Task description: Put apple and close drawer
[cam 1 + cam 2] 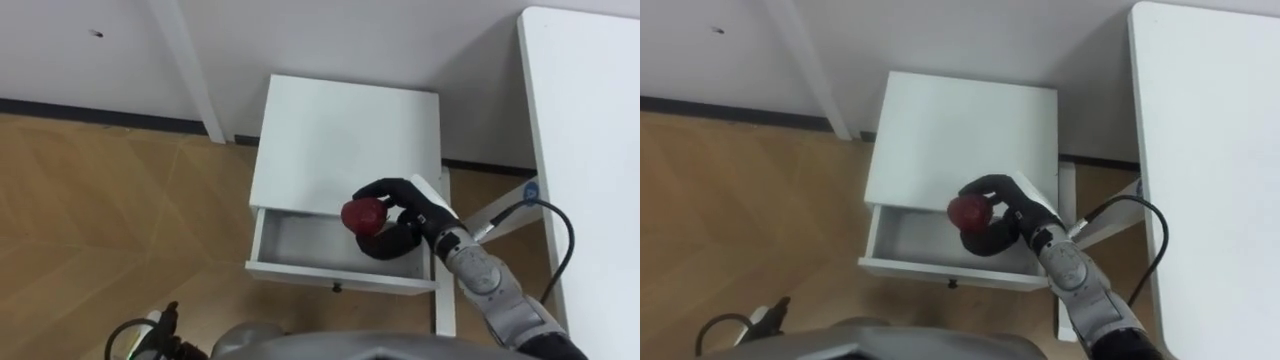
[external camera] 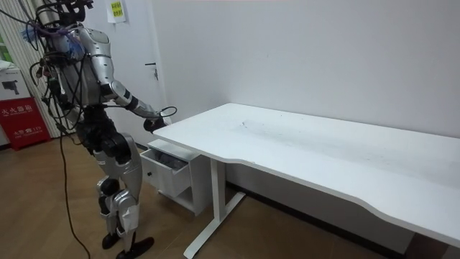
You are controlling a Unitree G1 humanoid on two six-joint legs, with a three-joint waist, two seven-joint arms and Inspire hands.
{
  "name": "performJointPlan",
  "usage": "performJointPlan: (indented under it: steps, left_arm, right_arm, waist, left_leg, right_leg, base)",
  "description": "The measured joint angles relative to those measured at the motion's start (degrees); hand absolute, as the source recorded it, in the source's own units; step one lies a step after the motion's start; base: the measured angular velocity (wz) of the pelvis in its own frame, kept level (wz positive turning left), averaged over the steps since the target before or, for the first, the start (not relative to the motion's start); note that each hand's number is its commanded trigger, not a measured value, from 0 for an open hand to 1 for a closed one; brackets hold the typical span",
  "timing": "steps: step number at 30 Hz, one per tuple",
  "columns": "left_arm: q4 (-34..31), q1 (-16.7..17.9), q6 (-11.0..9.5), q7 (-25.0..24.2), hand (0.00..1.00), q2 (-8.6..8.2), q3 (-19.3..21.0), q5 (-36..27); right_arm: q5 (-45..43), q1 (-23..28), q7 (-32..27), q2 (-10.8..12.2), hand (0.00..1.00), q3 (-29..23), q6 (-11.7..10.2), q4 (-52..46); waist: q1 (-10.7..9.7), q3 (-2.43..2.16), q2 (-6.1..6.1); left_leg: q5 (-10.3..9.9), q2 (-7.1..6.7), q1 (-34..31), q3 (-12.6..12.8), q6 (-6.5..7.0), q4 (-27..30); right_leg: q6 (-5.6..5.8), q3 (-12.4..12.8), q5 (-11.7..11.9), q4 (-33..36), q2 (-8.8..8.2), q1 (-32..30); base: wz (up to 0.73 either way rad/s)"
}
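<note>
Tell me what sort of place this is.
Probably an office or workroom: a long white desk beside a small white drawer cabinet against a plain wall, on wood flooring. The robot's right hand holds an apple over the open drawer.

I stand at the end of a long white desk [image 2: 309, 144], my right hand [image 2: 154, 124] held out above the open drawer [image 2: 167, 160] of a low cabinet [image 2: 177, 185]

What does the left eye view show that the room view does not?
Left eye view: a red apple gripped in the right hand, over the open drawer. Room view: the robot standing at the table's end, a door behind it. Both: the white cabinet, its drawer pulled out, the right arm reaching toward it.
</note>
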Motion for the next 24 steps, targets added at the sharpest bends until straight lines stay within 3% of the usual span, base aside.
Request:
performJointPlan:
  steps: [2,3,4,5,6,15,24]
  left_arm:
    - [0.0,0.0,0.1,-0.4,0.0,0.0,0.0,0.0]
    - [0.0,0.0,0.2,-0.6,0.0,-0.01,0.0,0.0]
    - [0.0,0.0,0.3,-0.6,0.0,-0.01,0.0,0.0]
    - [0.0,0.0,0.4,-0.6,0.0,-0.01,0.0,0.0]
    - [0.0,0.0,0.4,-0.6,0.0,-0.01,0.0,0.0]
    - [0.0,0.0,0.6,-0.6,0.0,0.0,0.0,0.0]
    - [-0.1,0.0,1.3,-0.6,0.0,-0.02,0.0,0.1]
  right_arm:
    - [-0.6,0.0,0.0,0.0,1.0,0.0,0.0,0.0]
    - [-0.6,0.0,0.0,0.0,0.89,0.0,0.0,0.0]
    - [-0.6,0.0,0.0,0.0,0.7,0.0,0.0,0.0]
    - [-0.6,0.0,0.0,0.0,0.05,0.0,0.0,0.0]
    - [-0.6,0.0,0.0,0.0,0.0,0.0,0.0,0.0]
    - [-0.6,0.0,0.0,0.1,0.0,0.0,0.0,0.0]
    - [-1.1,0.2,0.0,0.1,0.0,0.0,0.0,0.0]
  waist:
    - [0.0,0.0,0.01]
    - [0.0,-0.01,0.0]
    - [0.0,-0.01,-0.01]
    - [0.0,-0.02,-0.02]
    - [0.0,-0.03,-0.02]
    - [0.0,-0.36,-0.3]
    - [0.0,-0.36,-0.13]
  left_leg:
    - [0.0,0.0,0.0,0.0,0.0,0.0]
    - [0.0,0.0,0.0,-0.1,0.0,0.0]
    - [0.0,-0.01,0.0,-0.1,0.0,-0.1]
    - [0.0,-0.02,0.0,-0.1,0.0,-0.1]
    - [0.0,-0.02,0.0,-0.1,0.0,-0.1]
    - [0.0,-0.03,-0.1,-0.4,-0.01,0.2]
    - [0.0,-0.03,-0.5,-0.5,-0.03,0.3]
  right_leg:
    - [0.0,0.0,0.0,0.0,-0.01,0.0]
    - [0.0,0.0,0.0,0.0,-0.01,0.0]
    - [0.0,-0.1,0.0,0.0,-0.01,0.0]
    - [0.0,-0.1,0.0,0.0,-0.02,0.0]
    - [0.0,-0.1,0.0,0.0,-0.03,0.0]
    - [0.0,-0.5,0.0,0.0,-0.12,0.1]
    - [0.0,-1.1,0.0,0.0,-0.06,0.1]
  base:
    - [0.0]
    - [0.0]
    - [0.0]
    - [0.0]
    - [0.0]
    - [0.0]
    - [0.0]
